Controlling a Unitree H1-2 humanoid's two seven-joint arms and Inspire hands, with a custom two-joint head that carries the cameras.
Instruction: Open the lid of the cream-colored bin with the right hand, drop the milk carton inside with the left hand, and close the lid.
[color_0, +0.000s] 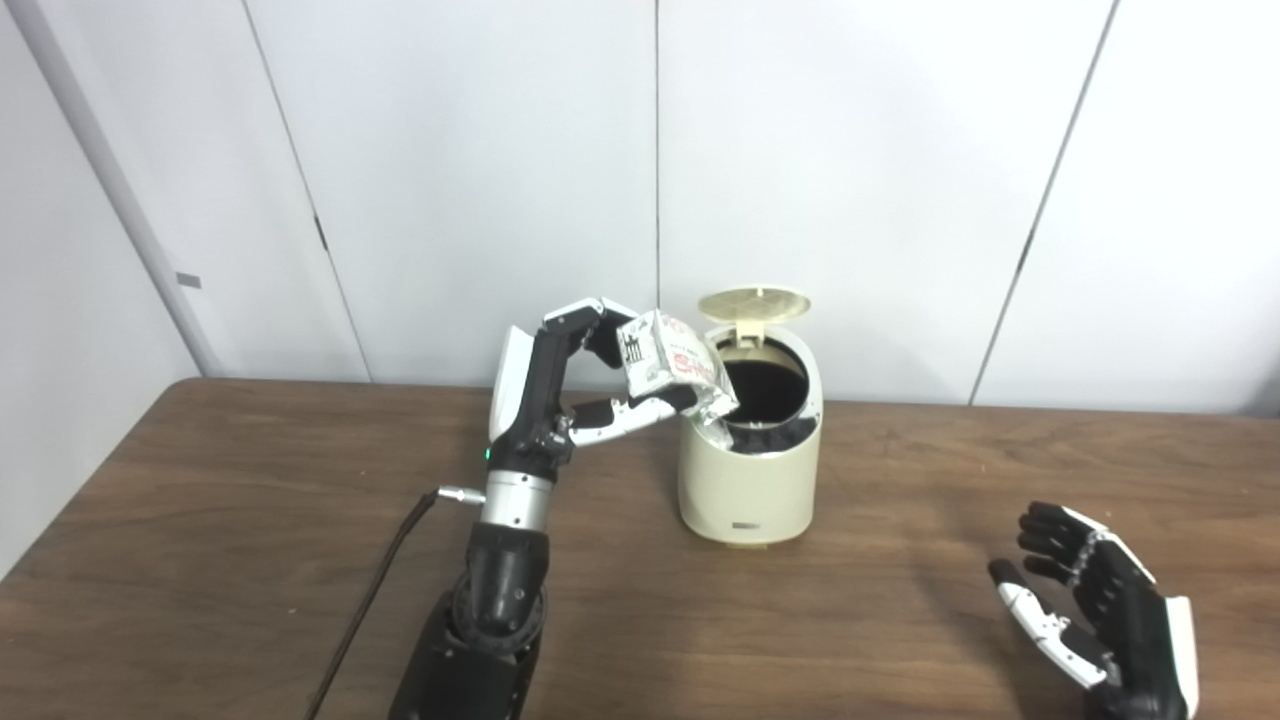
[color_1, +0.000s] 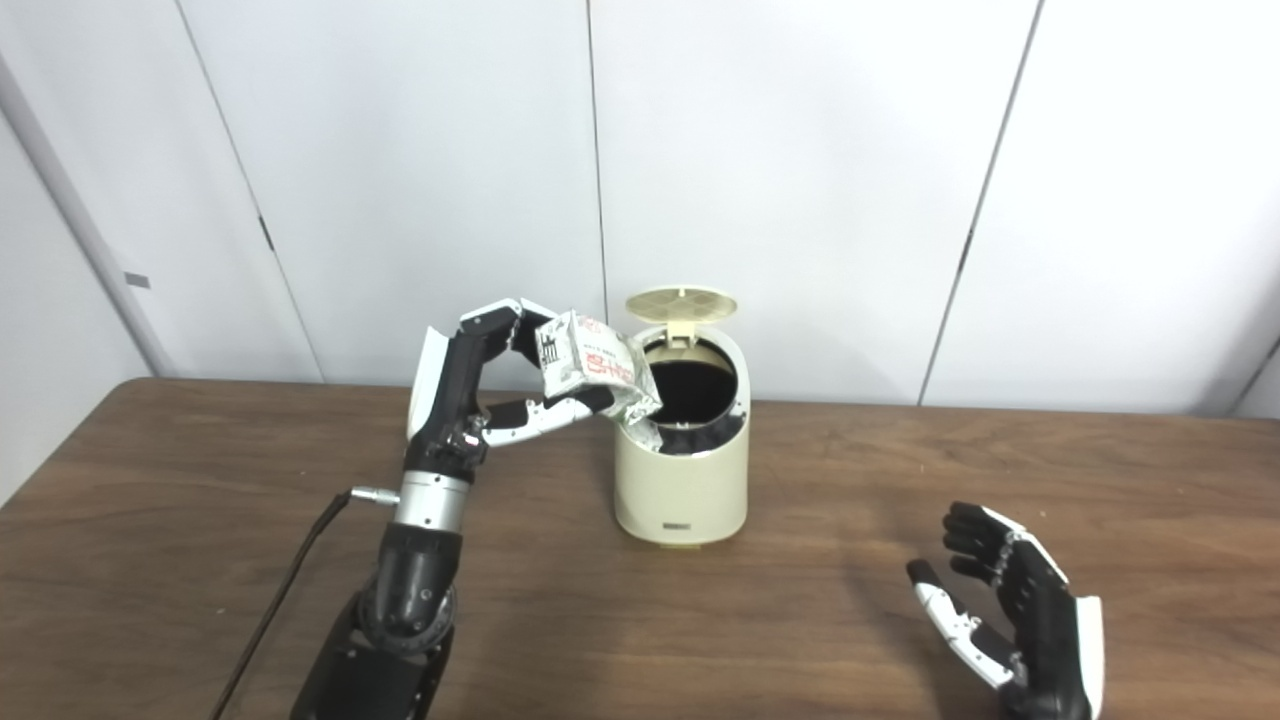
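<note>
Milk carton (color_0: 668, 363) sits pinched in our left hand (color_0: 585, 385), tilted with its lower corner at the rim of the cream-colored bin (color_0: 750, 480), whose lid (color_0: 753, 305) stands flipped up behind the dark opening. We judge the opening step done and the drop just at hand, so letting go of the carton and closing the lid are left. Our right hand (color_0: 1095, 610) rests low over the desk (color_0: 200, 560), well apart from the bin, fingers spread and holding nothing.

Left hand (color_0: 600, 375) raised on an upright forearm, fingers closed around the milk carton (color_0: 668, 368); right hand (color_0: 1095, 615) low, fingers spread, holding nothing.
</note>
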